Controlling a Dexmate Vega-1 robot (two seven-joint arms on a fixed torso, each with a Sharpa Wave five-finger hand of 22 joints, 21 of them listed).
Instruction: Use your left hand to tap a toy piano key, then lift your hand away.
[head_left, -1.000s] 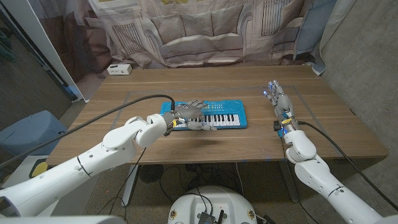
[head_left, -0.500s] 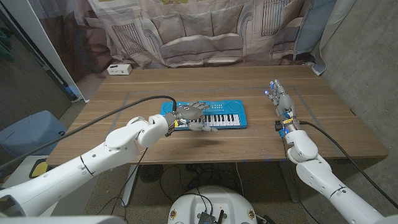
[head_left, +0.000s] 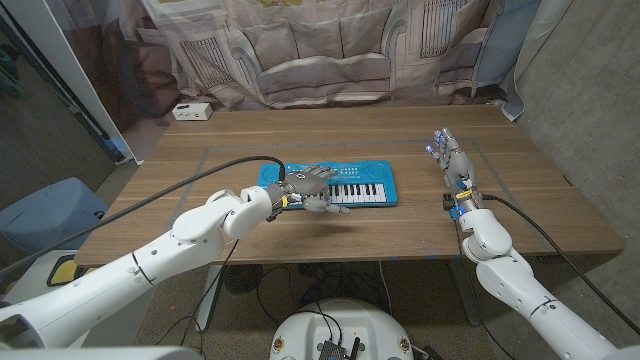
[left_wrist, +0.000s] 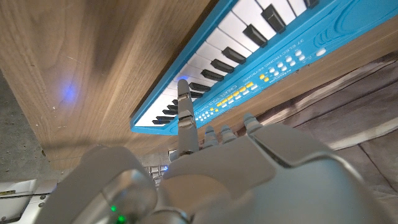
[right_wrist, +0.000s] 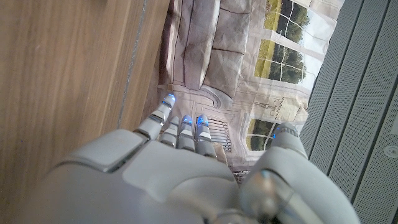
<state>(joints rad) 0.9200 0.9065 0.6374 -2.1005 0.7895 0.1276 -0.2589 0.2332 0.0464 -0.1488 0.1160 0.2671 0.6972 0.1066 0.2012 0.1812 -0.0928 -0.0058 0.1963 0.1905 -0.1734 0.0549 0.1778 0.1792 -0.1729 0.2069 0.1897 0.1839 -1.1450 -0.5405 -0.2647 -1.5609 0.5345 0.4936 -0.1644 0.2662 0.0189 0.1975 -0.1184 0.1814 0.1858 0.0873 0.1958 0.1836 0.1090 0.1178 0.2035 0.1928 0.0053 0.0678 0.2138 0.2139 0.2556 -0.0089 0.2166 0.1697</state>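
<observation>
Blue toy piano (head_left: 345, 184) under left hand (head_left: 308, 186) — in wrist view one of its fingers (left_wrist: 184, 106) extended onto the keys, others extended too, nothing held.

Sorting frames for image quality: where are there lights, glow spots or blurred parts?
Left wrist view: the left hand is blurred up close, a blue glow lies on the table, and the toy piano is sharp. Right wrist view: blue lights on the right hand fingertips.

Toy piano (head_left: 342, 186) lies at frame centre on the table (head_left: 400, 235). My left hand (head_left: 309, 186) sits over its left end. My right hand (head_left: 450, 160) is well right. Small box (head_left: 191, 111) upper left, at the table's far edge.
</observation>
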